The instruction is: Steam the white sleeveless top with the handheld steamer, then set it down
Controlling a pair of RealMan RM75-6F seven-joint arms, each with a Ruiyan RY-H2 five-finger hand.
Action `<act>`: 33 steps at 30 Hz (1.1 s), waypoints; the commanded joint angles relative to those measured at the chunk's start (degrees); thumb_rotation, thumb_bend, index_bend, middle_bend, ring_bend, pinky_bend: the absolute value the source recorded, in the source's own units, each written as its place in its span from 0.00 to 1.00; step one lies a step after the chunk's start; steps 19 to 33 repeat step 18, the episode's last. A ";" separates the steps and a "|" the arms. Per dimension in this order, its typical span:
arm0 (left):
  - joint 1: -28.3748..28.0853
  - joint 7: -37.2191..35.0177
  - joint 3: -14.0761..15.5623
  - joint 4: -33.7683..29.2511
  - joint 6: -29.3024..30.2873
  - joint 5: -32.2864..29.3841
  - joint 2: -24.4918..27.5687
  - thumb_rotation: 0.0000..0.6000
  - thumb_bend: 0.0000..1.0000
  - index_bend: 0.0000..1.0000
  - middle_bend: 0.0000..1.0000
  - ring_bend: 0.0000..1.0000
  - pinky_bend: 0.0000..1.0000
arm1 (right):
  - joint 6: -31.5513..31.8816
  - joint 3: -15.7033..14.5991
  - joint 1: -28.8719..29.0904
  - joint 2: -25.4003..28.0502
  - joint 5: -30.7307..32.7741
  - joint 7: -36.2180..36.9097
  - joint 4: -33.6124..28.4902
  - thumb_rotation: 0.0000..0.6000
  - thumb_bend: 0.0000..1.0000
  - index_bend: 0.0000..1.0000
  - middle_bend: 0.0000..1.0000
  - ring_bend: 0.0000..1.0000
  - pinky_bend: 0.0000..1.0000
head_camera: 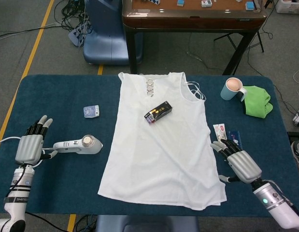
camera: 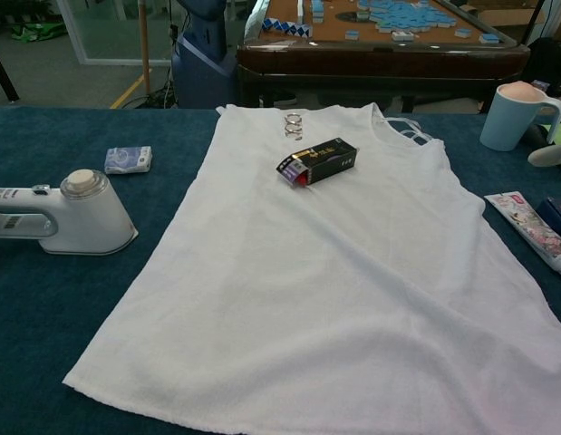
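Observation:
The white sleeveless top [head_camera: 159, 145] [camera: 325, 272] lies flat in the middle of the blue table. A black carton [head_camera: 158, 112] [camera: 316, 160] sits on its chest, below metal rings [head_camera: 149, 87] at the neckline. The white handheld steamer [head_camera: 82, 144] [camera: 73, 214] rests on the table left of the top, handle pointing left. My left hand [head_camera: 29, 145] is just off the handle's end, fingers straight and spread, holding nothing. My right hand [head_camera: 241, 162] hovers open beside the top's right edge, over the toothpaste area. The chest view shows no left hand.
A mug [head_camera: 232, 88] [camera: 516, 115] and a green cloth [head_camera: 258, 101] sit at the back right. A toothpaste tube [head_camera: 220, 135] [camera: 532, 225] lies right of the top. A small pack [head_camera: 91, 111] [camera: 128, 159] lies behind the steamer. The steamer's white cord [head_camera: 9, 140] trails off left.

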 commanded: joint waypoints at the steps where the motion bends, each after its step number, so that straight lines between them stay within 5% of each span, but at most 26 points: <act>1: 3.32 -2.37 0.73 -1.46 5.11 3.37 1.89 1.00 0.09 0.01 0.05 0.03 0.11 | 3.63 1.17 -2.37 0.84 1.22 -2.28 -0.15 1.00 0.11 0.00 0.13 0.00 0.00; 16: 12.68 -2.19 6.04 -4.02 17.70 12.69 3.39 1.00 0.09 0.05 0.07 0.04 0.11 | 13.23 1.31 -12.14 3.60 5.03 -6.53 -2.05 1.00 0.11 0.00 0.14 0.00 0.00; 33: 13.34 -1.69 6.48 -4.52 18.36 13.53 3.54 1.00 0.08 0.05 0.07 0.04 0.11 | 13.65 1.34 -12.71 3.59 4.93 -6.46 -2.09 1.00 0.11 0.00 0.14 0.00 0.00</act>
